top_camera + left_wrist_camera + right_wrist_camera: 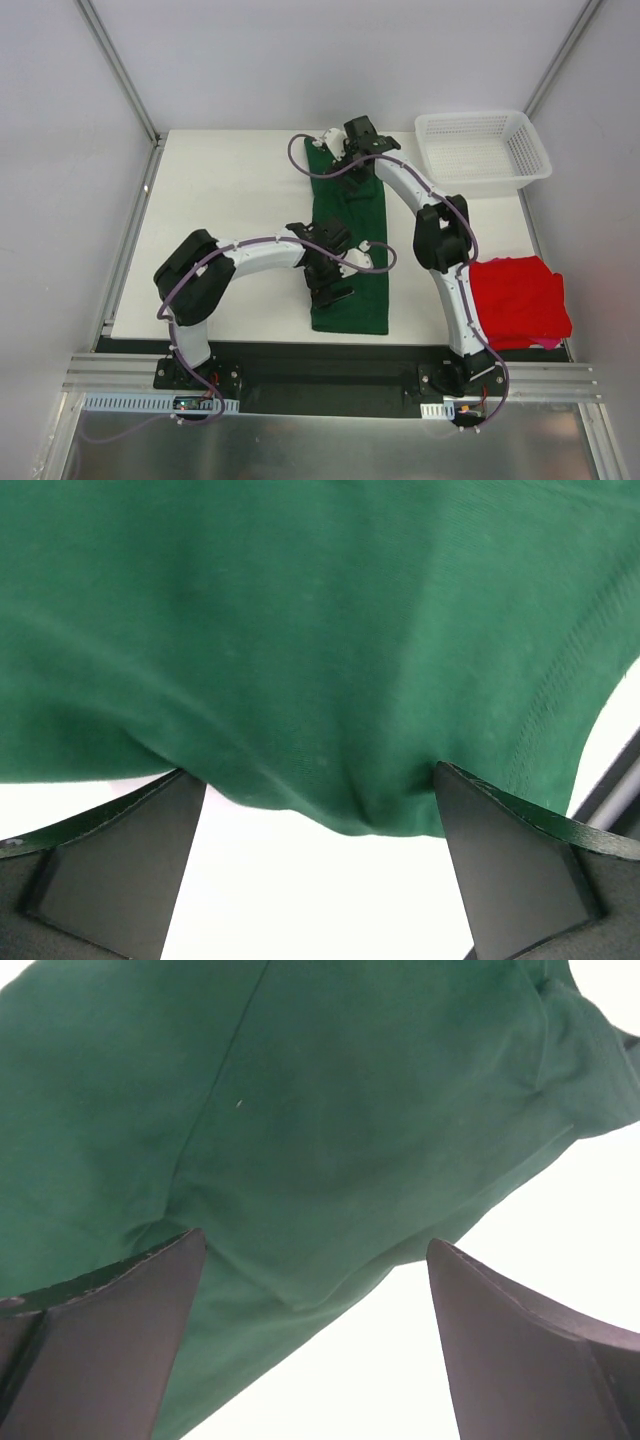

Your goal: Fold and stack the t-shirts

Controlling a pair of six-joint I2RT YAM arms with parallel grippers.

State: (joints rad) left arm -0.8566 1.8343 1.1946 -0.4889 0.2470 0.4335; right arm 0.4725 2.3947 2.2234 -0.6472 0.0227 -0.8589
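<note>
The dark green t-shirt (350,250) lies flat on the table as a long narrow strip running from far to near. My left gripper (332,285) is open at the strip's near left edge. In the left wrist view the green cloth (300,630) dips between the spread fingers (110,870) of the left gripper (315,775). My right gripper (335,155) is open at the strip's far end. In the right wrist view an edge of the green cloth (300,1140) lies between the tips of the right gripper (315,1242). The red t-shirt (518,300) lies crumpled at the table's near right.
A white mesh basket (482,150) stands at the far right corner. The white table (230,200) shows bare left of the green strip. Metal frame posts rise at the back corners.
</note>
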